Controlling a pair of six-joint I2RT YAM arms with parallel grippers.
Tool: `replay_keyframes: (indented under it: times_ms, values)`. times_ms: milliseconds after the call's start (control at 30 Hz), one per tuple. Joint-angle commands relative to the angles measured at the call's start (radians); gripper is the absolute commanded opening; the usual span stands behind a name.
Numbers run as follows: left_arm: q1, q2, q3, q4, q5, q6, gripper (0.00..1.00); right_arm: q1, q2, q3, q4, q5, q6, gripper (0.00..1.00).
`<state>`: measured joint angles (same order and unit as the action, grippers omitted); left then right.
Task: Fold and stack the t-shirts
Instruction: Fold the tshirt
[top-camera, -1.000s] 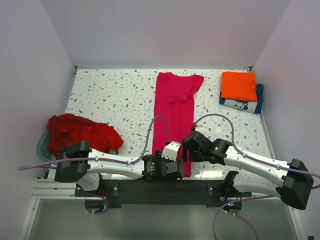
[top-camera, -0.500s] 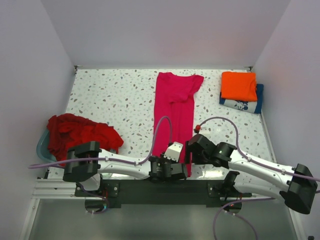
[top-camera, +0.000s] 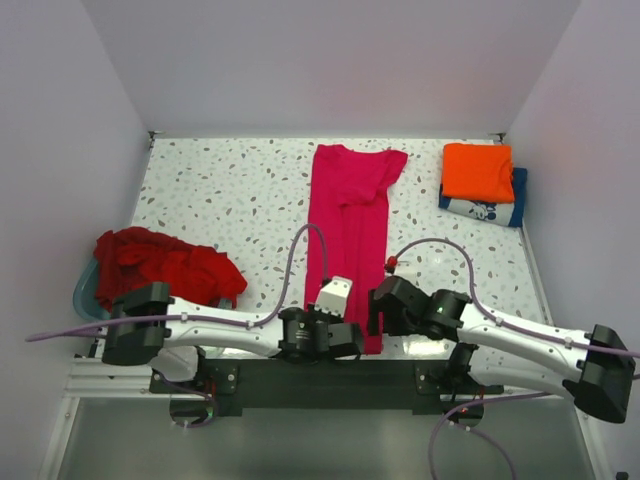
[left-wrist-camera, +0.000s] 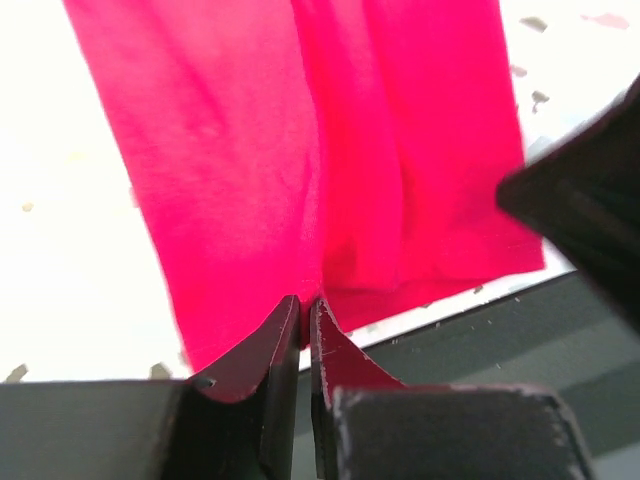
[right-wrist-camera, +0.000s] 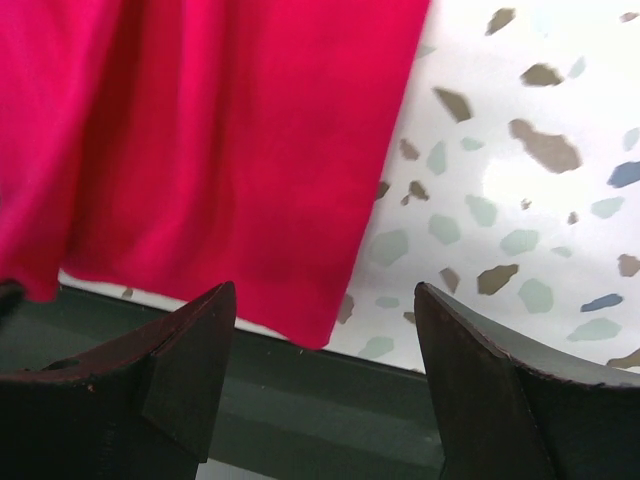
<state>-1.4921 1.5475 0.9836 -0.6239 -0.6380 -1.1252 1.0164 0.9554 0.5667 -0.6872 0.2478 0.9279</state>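
Left gripper (left-wrist-camera: 305, 305): fingers pressed almost together, pinching the near hem of the magenta-pink t-shirt (top-camera: 348, 215).
Right gripper (right-wrist-camera: 325, 290): spread wide around the hem's right corner.
Magenta-pink t-shirt: lies lengthwise mid-table.
Orange t-shirt (top-camera: 478, 170): folded atop the navy t-shirt (top-camera: 495, 210), far right.
Dark red t-shirts (top-camera: 165, 265): heaped at the left.

Layout on table
Magenta t-shirt (top-camera: 347, 230) is laid centre, folded lengthwise; dark red t-shirts (top-camera: 165, 265) are heaped left; orange t-shirt (top-camera: 478, 170) is stacked on navy t-shirt (top-camera: 492, 209).

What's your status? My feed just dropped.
Left gripper pinching pink shirt at near hem. Right gripper open over hem's right corner. Nothing in the way.
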Motion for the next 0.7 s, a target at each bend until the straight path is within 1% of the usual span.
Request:
replay_keyframes:
  times_ms: [0, 167, 267, 333, 500, 667]
  values:
    - [0.015, -0.140, -0.061, -0.069, -0.069, -0.093, 0.12, 0.072, 0.022, 0.041, 0.006, 0.051, 0.055, 0.75]
    - [0.079, -0.280, -0.178, -0.108, -0.052, -0.139, 0.11, 0.206, 0.085, 0.093, 0.049, 0.129, 0.126, 0.73]
    - [0.125, -0.335, -0.229, -0.117, -0.040, -0.151, 0.11, 0.283, 0.162, 0.151, 0.071, 0.189, 0.137, 0.71]
    - [0.135, -0.359, -0.247, -0.109, -0.031, -0.143, 0.10, 0.329, 0.204, 0.203, 0.077, 0.214, 0.134, 0.69]
    - [0.156, -0.398, -0.286, -0.086, -0.014, -0.131, 0.10, 0.387, 0.373, 0.295, 0.143, 0.235, 0.094, 0.65]
    - [0.159, -0.406, -0.307, -0.063, -0.002, -0.127, 0.09, 0.392, 0.489, 0.326, 0.158, 0.255, 0.078, 0.62]
